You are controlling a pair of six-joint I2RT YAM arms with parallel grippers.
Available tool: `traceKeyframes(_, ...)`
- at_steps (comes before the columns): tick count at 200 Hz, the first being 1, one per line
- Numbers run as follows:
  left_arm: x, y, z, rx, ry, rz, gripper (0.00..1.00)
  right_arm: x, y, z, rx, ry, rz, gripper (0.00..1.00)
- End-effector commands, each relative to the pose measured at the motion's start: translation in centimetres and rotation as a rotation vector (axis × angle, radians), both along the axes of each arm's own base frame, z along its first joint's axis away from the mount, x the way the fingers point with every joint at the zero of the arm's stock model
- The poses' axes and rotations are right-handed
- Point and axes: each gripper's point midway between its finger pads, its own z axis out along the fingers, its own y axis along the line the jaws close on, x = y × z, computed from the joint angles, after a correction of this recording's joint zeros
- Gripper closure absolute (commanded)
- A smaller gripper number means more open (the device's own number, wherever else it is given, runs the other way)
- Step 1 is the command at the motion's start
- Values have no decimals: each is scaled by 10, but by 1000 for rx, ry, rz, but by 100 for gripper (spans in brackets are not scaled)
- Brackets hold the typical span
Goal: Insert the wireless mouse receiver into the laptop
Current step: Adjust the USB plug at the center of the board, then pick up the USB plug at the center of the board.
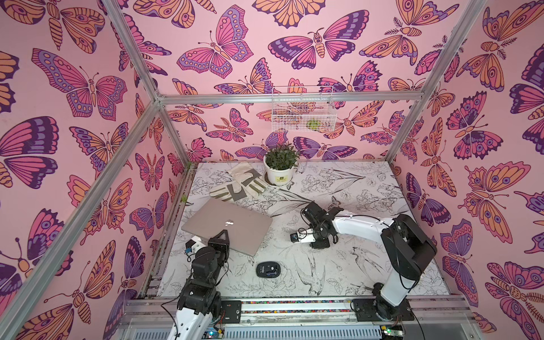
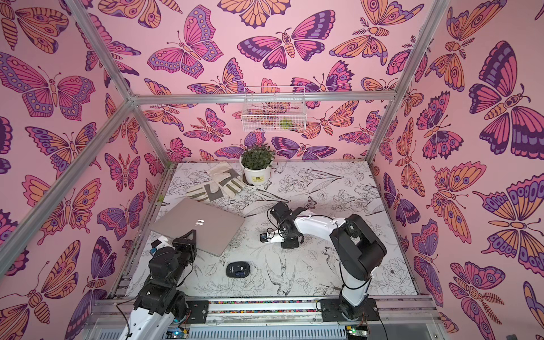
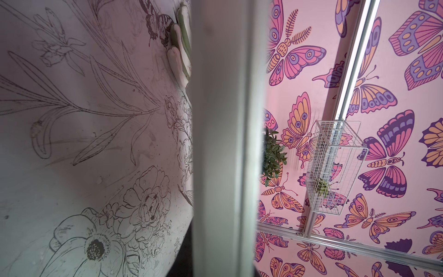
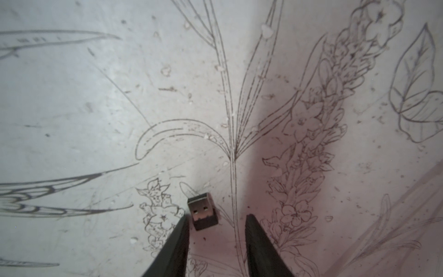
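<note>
1. Nearest me, just in front of the laptop (image 1: 232, 216), a black mouse (image 1: 267, 269) lies on the counter (image 1: 368, 265), with neither arm near it.
2. At the laptop's near edge the left fingers (image 1: 223, 235) are closed right down. One dark finger lies over the shut lid, so I take it they pinch that edge to steady the machine.
3. On the laptop's right-arm side, well apart from it, the wireless mouse receiver (image 4: 203, 211) lies flat on the counter. The right fingers (image 4: 172, 247) point down at it with a narrow gap between them, holding nothing. The receiver sits in that gap, just beside one finger, perhaps touching it, and clear of the other.
4. The step in hand looks like the pick-up. To do it well, shift until the receiver sits midway, then close on the dark plastic end and leave the metal plug sticking out free. A lopsided squeeze could spin or flick so tiny a thing.
5. Beyond the laptop's far edge lie work gloves (image 1: 235, 185), then a potted plant (image 1: 279, 173). Neither is in the way.
</note>
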Motion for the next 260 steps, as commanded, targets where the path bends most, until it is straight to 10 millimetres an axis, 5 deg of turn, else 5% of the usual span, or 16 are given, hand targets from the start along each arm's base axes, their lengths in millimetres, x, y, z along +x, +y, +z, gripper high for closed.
traceKeyframes(1, 4, 0, 51, -42, -194, 4, 100, -9, -5, -7, -24, 61, -4, 62)
traceKeyframes(190, 3, -1, 58, -27, -210, -13, 100, -30, -7, -23, -152, 193, 56, 63)
traceKeyframes(260, 1, -1, 56, -35, -211, -14, 100, -34, -11, -19, -171, 190, 55, 78)
